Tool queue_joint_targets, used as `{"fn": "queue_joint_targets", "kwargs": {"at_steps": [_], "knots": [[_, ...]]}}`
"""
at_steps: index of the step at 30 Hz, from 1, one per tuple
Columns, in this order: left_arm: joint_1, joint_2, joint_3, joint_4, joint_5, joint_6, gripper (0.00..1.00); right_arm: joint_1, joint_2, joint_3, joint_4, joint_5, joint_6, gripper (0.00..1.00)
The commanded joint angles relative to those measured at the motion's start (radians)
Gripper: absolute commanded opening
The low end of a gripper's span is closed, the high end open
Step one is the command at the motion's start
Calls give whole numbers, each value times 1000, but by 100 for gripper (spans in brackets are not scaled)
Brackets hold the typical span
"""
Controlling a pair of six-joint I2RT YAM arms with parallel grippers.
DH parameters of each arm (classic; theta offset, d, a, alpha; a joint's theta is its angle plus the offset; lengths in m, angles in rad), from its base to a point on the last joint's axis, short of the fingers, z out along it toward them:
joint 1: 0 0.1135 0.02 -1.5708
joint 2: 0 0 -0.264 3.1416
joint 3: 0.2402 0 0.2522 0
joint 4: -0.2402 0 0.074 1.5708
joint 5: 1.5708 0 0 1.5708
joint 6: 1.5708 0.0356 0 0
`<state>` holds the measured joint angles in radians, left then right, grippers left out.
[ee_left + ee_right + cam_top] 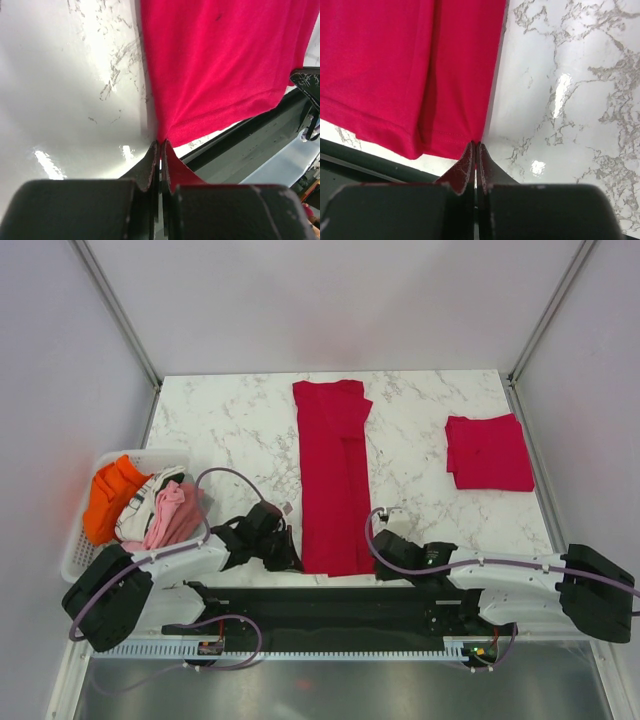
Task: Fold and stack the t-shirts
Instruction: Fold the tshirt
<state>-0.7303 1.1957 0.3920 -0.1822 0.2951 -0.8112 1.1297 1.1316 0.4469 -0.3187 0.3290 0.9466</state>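
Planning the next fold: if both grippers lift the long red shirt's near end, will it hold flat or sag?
Probably floppy: the long shirt puckers into soft folds where the left gripper pinches its corner. The hem between that and the right gripper would likely sag. It looks thin and light, and may slide easily on the glossy table.

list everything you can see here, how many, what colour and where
long t-shirt: one, crimson, folded into a strip down the middle of the table
folded t-shirt: one, crimson, far right of the table
basket: one, white, left edge of the table
heaped clothes: several, orange, white and pink, in the basket
table: one, white marble, under everything
left hand: one, black, shut on the strip's near left corner
right hand: one, black, shut on its near right corner
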Motion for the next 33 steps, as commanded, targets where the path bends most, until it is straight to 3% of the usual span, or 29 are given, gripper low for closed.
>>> {"fn": "queue_joint_targets", "kwargs": {"at_steps": [1, 8, 13, 19, 27, 33], "knots": [[-4, -53, 5, -2, 7, -28, 2, -2, -38, 13, -16, -13, -6, 0], [-3, -145, 57, -103, -30, -25, 2, -4, -130, 84, -98, 34, -40, 0], [17, -124, 152, -151, -37, 3, 2, -22, -118, 163, -152, 90, -92, 0], [126, -19, 284, -158, 13, 70, 2, -177, -49, 269, -135, 85, -201, 0], [288, 215, 528, -157, 68, 141, 2, -402, 212, 466, -10, -28, -356, 0], [388, 425, 733, -155, 105, 170, 2, -528, 470, 716, 15, -123, -422, 0]]}}
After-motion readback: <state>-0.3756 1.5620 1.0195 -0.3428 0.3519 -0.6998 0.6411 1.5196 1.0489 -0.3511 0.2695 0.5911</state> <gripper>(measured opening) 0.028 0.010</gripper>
